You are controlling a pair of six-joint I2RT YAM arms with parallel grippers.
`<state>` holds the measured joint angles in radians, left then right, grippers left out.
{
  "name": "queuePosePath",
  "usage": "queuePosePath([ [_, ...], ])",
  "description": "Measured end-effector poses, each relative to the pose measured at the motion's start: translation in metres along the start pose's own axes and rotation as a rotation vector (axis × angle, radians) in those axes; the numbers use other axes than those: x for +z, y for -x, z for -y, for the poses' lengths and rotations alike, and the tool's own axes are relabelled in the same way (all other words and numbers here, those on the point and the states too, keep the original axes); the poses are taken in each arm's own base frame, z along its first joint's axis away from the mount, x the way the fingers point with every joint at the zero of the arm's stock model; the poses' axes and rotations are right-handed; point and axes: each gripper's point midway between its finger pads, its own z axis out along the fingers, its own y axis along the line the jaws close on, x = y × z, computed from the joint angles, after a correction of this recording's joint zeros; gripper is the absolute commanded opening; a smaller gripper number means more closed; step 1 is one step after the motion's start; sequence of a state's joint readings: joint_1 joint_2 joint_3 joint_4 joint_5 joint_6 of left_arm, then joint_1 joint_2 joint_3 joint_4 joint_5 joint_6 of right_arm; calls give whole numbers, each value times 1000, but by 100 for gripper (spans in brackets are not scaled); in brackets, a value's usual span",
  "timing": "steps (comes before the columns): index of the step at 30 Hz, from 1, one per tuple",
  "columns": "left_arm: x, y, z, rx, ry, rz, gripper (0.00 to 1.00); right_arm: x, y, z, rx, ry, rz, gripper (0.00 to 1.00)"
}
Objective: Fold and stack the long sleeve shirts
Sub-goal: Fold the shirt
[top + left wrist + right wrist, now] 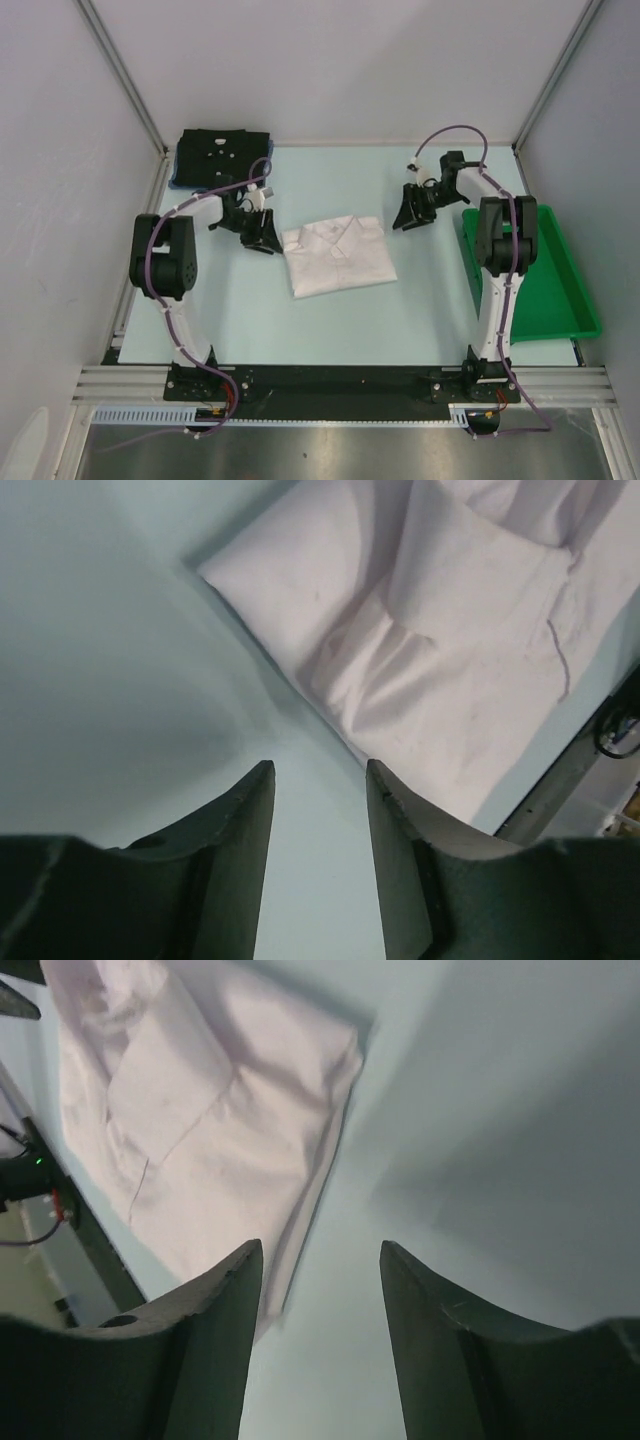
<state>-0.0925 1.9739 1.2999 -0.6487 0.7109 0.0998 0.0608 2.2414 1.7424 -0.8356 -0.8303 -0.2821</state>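
Pale blue-green table [250,320] inside grey-walled cell, metal frame rail along near edge.

Far left corner: black shirt [222,155] with small white marks, folded flat, lying on blue shirt [177,180]; only a thin blue strip visible along the left and near side of the pile.

Left arm [165,255] rising from near left edge, bent toward table centre. Left jaws low over the table, just beside the left edge of the white shirt [338,256], not touching it. Left wrist view: fingers [240,860] parted about midway, bare table in the gap, nothing gripped; white shirt [450,630] ahead and to the right, corner nearest the jaws, creased fold and a loose thread visible.

Table centre: white shirt folded into a rough rectangle, collar toward the far side, slightly skewed to the table edges, well apart from the black and blue pile.

Right jaws beyond the far right corner of the white shirt, near but clear of it. Right wrist view: fingers [215,1340] parted about midway, bare table between, nothing held; white shirt [200,1110] off to the left of the gap.

Right arm [500,250] rising from near right edge. Green tray [560,300] along right edge of table, partly behind that arm.
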Motion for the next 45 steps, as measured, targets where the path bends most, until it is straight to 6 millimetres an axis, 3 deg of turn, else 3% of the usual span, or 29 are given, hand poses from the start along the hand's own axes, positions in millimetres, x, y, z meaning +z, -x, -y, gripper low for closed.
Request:
queuePosePath([
  [2,-6,-6,6,-20,-23,7,58,-12,-14,-5,38,12,-10,58],
  [5,-6,-6,17,-27,-52,15,60,-19,-38,-16,95,44,-42,59],
  [11,9,-9,15,-70,-66,-4,53,1,-83,-29,194,111,-140,50],
  [15,22,-2,13,-116,-110,-19,41,12,-87,-28,218,128,-145,38],
  [17,26,9,10,-111,-115,-9,26,16,-83,-27,225,133,-134,33],
  [18,29,16,6,-101,-112,-2,14,19,-81,-27,230,132,-129,23],
  [21,36,30,-1,-91,-110,12,0,26,-76,-22,240,127,-113,7],
  [25,38,46,-5,-73,-120,32,0,33,-68,-19,267,116,-92,3],
  [26,37,51,-8,-66,-114,41,4,34,-65,-18,268,111,-85,5],
  [27,37,56,-9,-60,-111,47,24,35,-60,-17,263,103,-76,13],
  [29,37,67,-14,-33,-105,67,43,35,-50,-14,243,87,-56,24],
  [30,35,70,-15,-26,-107,75,52,35,-46,-13,234,81,-49,37],
  [34,16,75,-13,19,-99,106,70,21,-41,-16,219,82,-26,62],
  [37,-12,66,3,55,-93,133,80,-9,-43,-26,210,71,17,84],
  [39,-37,57,29,88,-116,167,84,-33,-39,-42,185,75,67,97],
  [41,-56,44,67,138,-159,196,86,-52,-28,-68,133,100,119,100],
  [42,-61,37,88,167,-192,203,92,-56,-21,-87,85,125,140,100],
  [45,-45,3,153,233,-328,159,96,-37,-18,-133,-3,220,128,100],
])
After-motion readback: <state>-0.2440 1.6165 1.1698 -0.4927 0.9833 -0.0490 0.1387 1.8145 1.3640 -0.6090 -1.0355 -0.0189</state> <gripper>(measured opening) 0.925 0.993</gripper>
